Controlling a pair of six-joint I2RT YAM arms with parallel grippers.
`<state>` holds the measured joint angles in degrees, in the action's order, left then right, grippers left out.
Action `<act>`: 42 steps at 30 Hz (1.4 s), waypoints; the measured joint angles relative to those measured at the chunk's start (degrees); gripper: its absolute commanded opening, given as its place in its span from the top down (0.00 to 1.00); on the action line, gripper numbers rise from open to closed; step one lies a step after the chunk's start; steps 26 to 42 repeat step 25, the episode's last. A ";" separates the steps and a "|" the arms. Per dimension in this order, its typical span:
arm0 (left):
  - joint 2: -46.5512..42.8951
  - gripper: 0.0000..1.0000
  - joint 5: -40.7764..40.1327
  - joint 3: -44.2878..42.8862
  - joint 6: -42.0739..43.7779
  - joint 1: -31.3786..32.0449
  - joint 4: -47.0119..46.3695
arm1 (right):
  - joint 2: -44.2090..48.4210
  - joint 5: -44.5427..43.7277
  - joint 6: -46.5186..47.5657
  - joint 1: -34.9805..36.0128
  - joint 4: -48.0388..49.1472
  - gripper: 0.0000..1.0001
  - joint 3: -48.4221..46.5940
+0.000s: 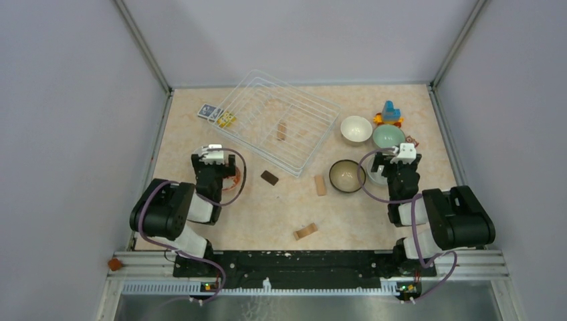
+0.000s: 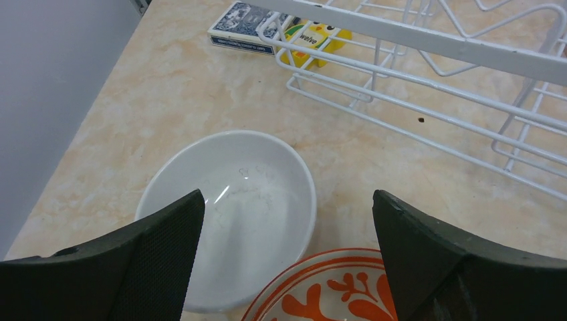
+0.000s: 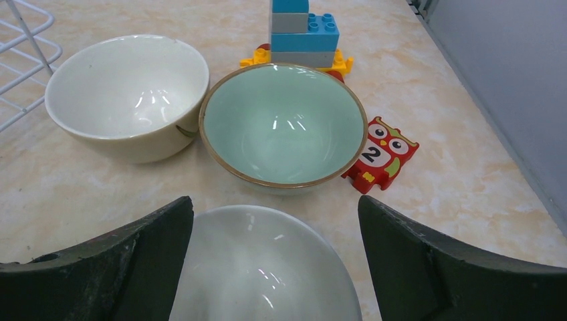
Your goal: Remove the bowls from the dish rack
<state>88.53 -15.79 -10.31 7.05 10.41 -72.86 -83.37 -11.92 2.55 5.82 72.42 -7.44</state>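
While both pincers stand spread wide with nothing between their fingers, the left gripper (image 2: pixel 287 200) hangs low over a plain white bowl (image 2: pixel 247 167) and an orange-patterned bowl (image 2: pixel 321 287), which sit right side up on the table, touching or nearly so, beside the dish rack (image 2: pixel 434 41). The right gripper (image 3: pixel 274 204), equally empty, hovers over a second white bowl (image 3: pixel 261 267). Just beyond that bowl a mint green bowl (image 3: pixel 284 127) and a beige bowl (image 3: pixel 127 93) stand rim to rim, and a dark-rimmed bowl (image 1: pixel 347 176) with a tan inside sits in front of the beige one. All six bowls rest on the table outside the rack, so the unloading looks finished. The top view shows no bowl left among the wires. These bowls are glazed ceramic: stiff, probably weighty for their size, slick under rubber pads and liable to chip if knocked together. The sound hold is across the rim, one finger inside and one outside the wall, on a side facing away from a neighbour. The mint bowl also has toy bricks (image 3: pixel 304 30) and an owl puzzle piece (image 3: pixel 381 154) close against it, so its near edge is the freest to grasp.
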 measured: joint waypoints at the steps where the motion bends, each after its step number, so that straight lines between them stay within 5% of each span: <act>1: 1.22 0.01 0.87 -0.09 -0.02 -0.61 -1.20 | 0.00 0.00 0.00 0.00 0.02 0.08 0.00; 13: 1.86 0.01 8.33 -2.69 -0.68 -3.58 1.31 | 0.00 -0.02 0.00 0.00 0.00 0.07 -0.02; 42: 1.86 0.01 9.40 -2.95 -0.94 -3.78 1.88 | 0.00 0.00 0.00 0.00 0.00 0.07 -0.02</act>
